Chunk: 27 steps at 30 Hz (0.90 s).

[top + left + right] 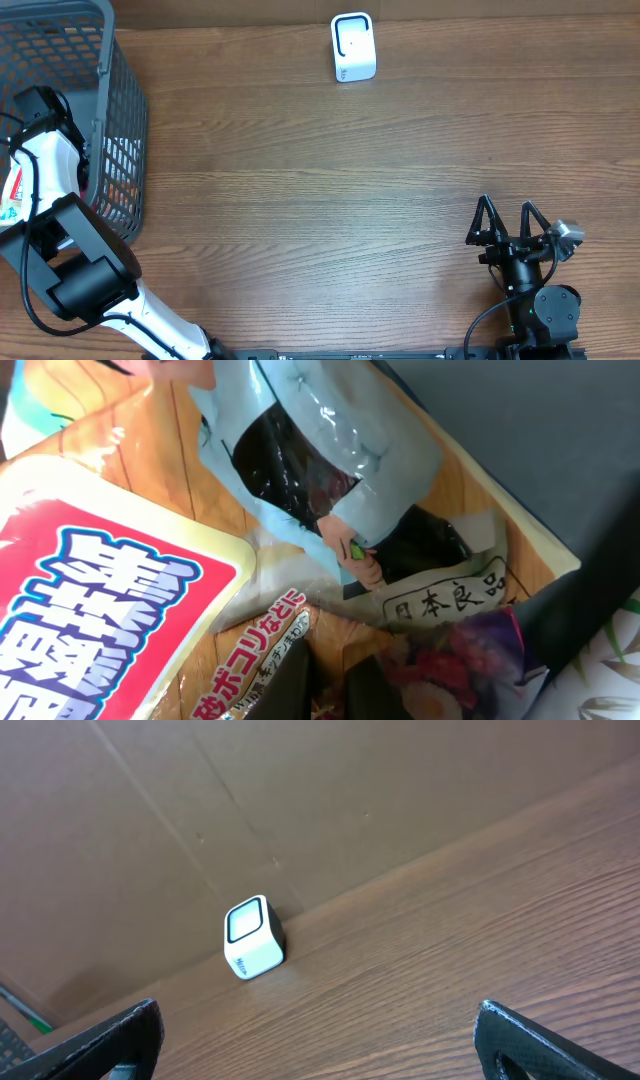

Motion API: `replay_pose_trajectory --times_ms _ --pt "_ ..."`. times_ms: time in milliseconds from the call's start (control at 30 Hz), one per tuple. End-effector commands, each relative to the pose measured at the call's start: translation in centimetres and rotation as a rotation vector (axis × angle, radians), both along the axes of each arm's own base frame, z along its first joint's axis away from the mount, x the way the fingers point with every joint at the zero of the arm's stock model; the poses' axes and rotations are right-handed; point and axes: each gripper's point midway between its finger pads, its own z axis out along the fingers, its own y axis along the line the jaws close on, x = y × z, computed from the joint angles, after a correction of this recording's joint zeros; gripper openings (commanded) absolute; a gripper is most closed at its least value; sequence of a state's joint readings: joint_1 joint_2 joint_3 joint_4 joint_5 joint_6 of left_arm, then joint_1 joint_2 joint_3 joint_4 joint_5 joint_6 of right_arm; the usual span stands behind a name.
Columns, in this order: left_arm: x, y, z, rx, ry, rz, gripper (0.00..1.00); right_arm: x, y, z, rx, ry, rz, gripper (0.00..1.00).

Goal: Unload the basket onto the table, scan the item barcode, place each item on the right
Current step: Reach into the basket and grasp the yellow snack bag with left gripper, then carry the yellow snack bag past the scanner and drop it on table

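Jaws on our left gripper (330, 685) are clenched, and from the left wrist view they appear to pinch a fold of glossy film on the packet (330, 480). Those on our right gripper (508, 222) stand spread wide, holding nothing, above the near right of the table (330, 180).

That wooden table is bare across its middle. At its far left sits the grey mesh basket (120, 100), with our left arm reaching down inside. The packet lies in there, among other printed wrappers. One with a red label (90, 610) lies right beside it. Against the far edge stands the small white scanner (352, 47), well apart from the basket.

We judge the packet light and soft, with slick, crinkly film that could slide out of a shallow pinch. A sealed edge or corner looks the safest hold. It will likely flop when lifted, so the code may bend away from the scanner.

No barcode shows anywhere. The basket wall and our arm hide most of the packet from overhead, and the close view cuts off its edges.
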<state>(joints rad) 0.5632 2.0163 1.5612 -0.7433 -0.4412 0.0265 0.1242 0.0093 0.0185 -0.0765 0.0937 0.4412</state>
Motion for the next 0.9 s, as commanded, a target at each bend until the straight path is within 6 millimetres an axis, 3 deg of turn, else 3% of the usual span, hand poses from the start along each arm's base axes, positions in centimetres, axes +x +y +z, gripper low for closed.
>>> replay_pose_trajectory --times_ms 0,67,200,300,333,367,400,467,500,533,667,867 --pt "-0.3 -0.2 -0.2 -0.031 0.021 0.000 0.04 0.0 -0.3 -0.3 0.001 -0.001 -0.014 1.00" --pt "0.3 0.2 1.4 -0.017 -0.015 0.019 0.04 0.0 -0.3 -0.3 0.001 -0.001 -0.014 1.00" --pt "2.1 1.3 7.4 0.044 -0.149 0.059 0.04 0.0 -0.3 -0.3 0.001 -0.001 -0.014 1.00" --pt "2.6 1.6 10.2 0.078 -0.209 0.062 0.04 0.0 -0.3 -0.3 0.001 -0.001 -0.014 1.00" --pt "2.6 1.7 10.6 0.085 -0.222 0.064 0.21 0.0 -0.3 -0.3 0.001 -0.001 -0.014 1.00" --pt "2.5 1.8 10.7 0.087 -0.224 0.066 0.45 0.0 -0.3 -0.3 0.001 -0.001 -0.014 1.00" --pt "2.3 2.0 10.5 0.083 -0.222 0.076 0.54 0.0 -0.3 -0.3 0.001 -0.001 -0.014 1.00" --pt "1.8 2.2 9.7 0.071 -0.201 0.089 0.60 0.0 -0.3 -0.3 0.001 -0.001 -0.014 1.00" --pt "1.5 2.4 9.2 0.064 -0.189 0.095 0.84 0.0 -0.3 -0.3 0.001 -0.001 -0.014 1.00" --pt "1.3 2.5 8.9 0.060 -0.182 0.102 1.00 0.0 -0.3 -0.3 0.001 -0.001 -0.014 1.00" --pt "0.5 3.0 6.5 0.002 -0.149 0.121 1.00 0.0 -0.3 -0.3 0.001 -0.001 -0.014 1.00" --pt "0.7 2.2 2.0 -0.117 -0.097 0.110 1.00 0.0 -0.3 -0.3 0.001 -0.001 -0.014 1.00"
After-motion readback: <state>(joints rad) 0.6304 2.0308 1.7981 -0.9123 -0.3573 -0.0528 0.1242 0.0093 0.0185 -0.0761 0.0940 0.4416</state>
